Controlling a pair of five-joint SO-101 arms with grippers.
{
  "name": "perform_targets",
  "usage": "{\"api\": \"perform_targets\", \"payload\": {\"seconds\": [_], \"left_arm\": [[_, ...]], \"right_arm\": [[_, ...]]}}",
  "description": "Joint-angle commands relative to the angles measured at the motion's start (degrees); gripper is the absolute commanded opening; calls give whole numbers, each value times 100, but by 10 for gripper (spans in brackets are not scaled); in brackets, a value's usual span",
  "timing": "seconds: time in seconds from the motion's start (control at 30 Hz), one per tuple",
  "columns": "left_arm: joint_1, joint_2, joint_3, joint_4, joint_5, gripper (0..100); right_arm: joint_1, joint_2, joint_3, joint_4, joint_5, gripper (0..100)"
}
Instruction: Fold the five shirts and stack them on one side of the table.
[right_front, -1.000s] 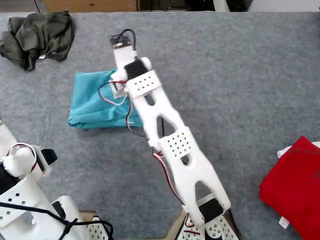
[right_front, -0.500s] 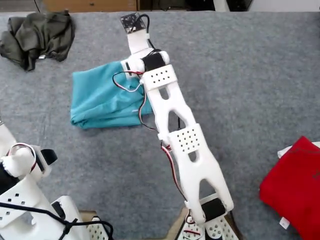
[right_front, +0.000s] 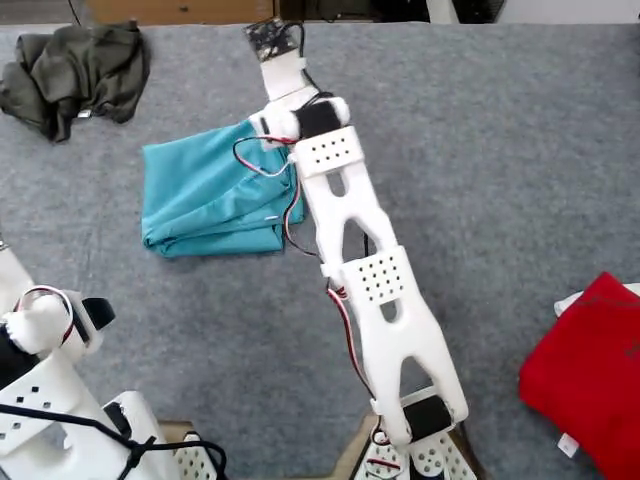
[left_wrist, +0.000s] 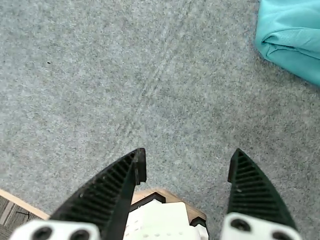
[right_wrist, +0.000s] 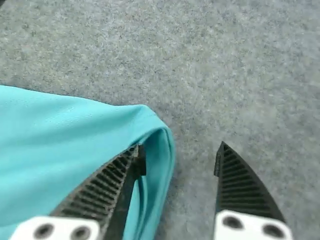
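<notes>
Straddling the teal shirt (right_wrist: 75, 145) corner, the right claw (right_wrist: 181, 151) gapes wide.

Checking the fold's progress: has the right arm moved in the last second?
Yes. The right arm swung toward the far edge of the table, away from the olive shirt.

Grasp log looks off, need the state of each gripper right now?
Left gripper: open, holding nothing, above the bare table.
Right gripper: open, astride the teal shirt's folded edge, not clamped on it.
</notes>
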Motion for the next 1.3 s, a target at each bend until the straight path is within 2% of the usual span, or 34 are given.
{"api": "perform_targets", "payload": {"seconds": [0.0,0.1,0.17,0.3,0.63,0.77,1.07,1.13,1.27], "left_arm": [[-53,-40,-9,53,-53,274],[-35,-40,-9,53,-53,274],[-44,-40,-9,53,-53,274],[-53,-40,0,53,-53,274],[-62,-40,9,53,-53,274],[-53,-40,9,53,-53,274],[-44,-40,185,53,-53,274],[-53,-40,185,53,-53,274],[-62,-40,176,53,-53,274]], "right_arm": [[-22,-576,-884,993,-167,242],[-268,-637,-901,2075,-237,242],[-382,-690,-831,2470,-607,242],[-418,-725,-831,2462,-1231,242],[-813,-690,-514,2444,-1705,242],[-787,-708,-171,2092,-2101,242],[-787,-681,-101,2013,-2321,237],[-787,-681,-101,1925,-2303,187],[-787,-681,-101,1705,-2259,25]]}}
